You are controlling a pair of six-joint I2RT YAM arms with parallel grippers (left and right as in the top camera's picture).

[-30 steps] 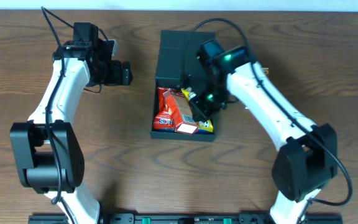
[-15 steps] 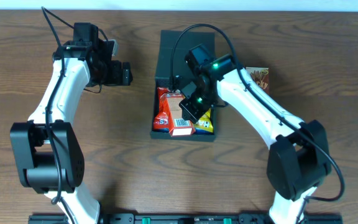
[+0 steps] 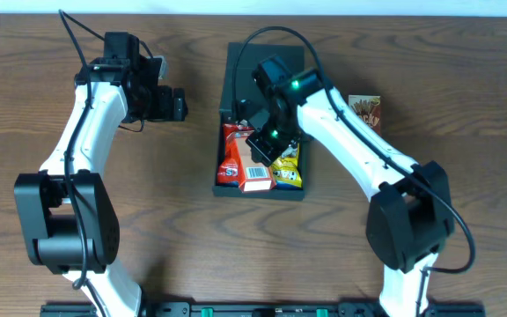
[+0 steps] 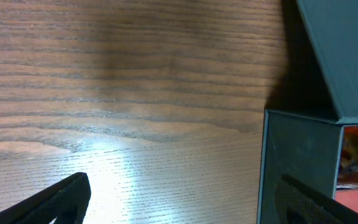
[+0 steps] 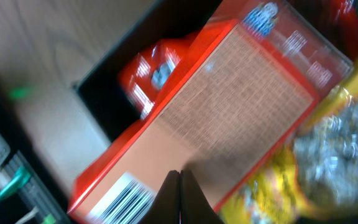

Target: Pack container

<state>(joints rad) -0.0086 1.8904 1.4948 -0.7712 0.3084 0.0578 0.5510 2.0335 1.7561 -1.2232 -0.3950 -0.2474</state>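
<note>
The container is a dark square box in the middle of the table, with its flap lid open at the back. Inside lie a red pack, an orange-red carton and a yellow pack. My right gripper is shut and empty, and its closed fingertips rest over the carton's broad face. My left gripper is open and empty left of the box. Its fingers hang over bare table beside the container wall.
A brown snack pack lies on the table to the right of the container. The right arm crosses over the box's right half. The wooden table extends to the left.
My right gripper moved left and towards the back over the box. The carton shifted and lies flatter between the red and yellow packs. The brown pack is now uncovered. The left arm has not moved.
</note>
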